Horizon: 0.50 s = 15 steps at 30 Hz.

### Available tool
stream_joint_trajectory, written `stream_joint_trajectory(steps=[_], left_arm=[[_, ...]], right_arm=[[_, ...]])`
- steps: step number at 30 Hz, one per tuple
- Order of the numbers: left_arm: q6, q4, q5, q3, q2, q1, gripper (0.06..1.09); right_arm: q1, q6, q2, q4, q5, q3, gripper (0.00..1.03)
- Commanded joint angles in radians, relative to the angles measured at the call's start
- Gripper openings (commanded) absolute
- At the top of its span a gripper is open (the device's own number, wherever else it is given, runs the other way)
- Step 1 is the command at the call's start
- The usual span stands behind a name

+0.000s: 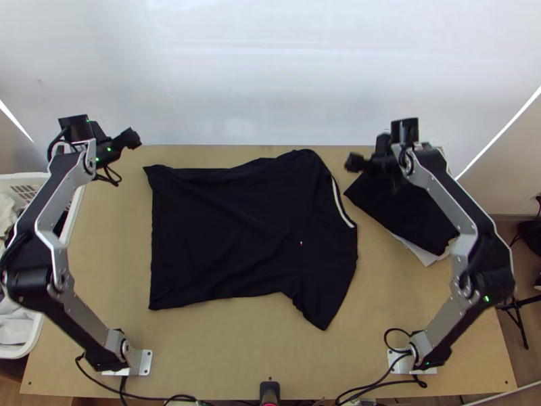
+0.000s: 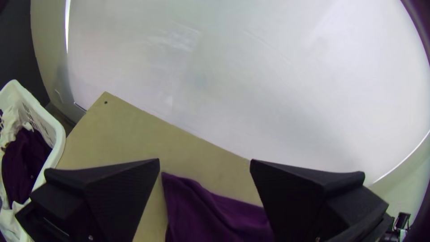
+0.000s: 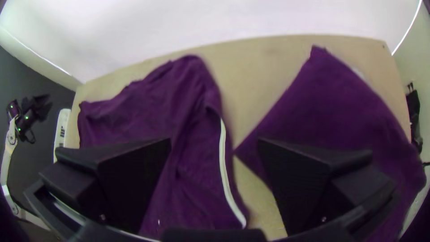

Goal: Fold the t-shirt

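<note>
Across the middle of the bench (image 1: 223, 352), the black T-shirt (image 1: 230, 233) lies spread, collar toward the right edge, hem toward the left. Near the far left corner is the left gripper (image 1: 134, 139), open and empty; near the far edge, between the shirt and a dark cloth (image 1: 402, 213), is the right gripper (image 1: 352, 162), also open and empty

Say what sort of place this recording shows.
Probably a robot test station for folding laundry: a left arm and a right arm stand at a wooden table bearing a black t-shirt, with a laundry basket alongside.
</note>
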Motion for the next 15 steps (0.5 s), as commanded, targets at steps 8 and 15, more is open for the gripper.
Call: stream_joint_trajectory(steps=[8, 15], left_arm=[[0.193, -0.478, -0.01, -0.191, -0.376, -0.152, 1.04], [0.177, -0.477, -0.019, -0.214, -0.43, -0.157, 1.04]], right_arm=[[0.034, -0.034, -0.321, -0.488, -0.015, -0.485, 0.73], [0.021, -0.052, -0.381, -0.425, -0.015, -0.616, 0.43]])
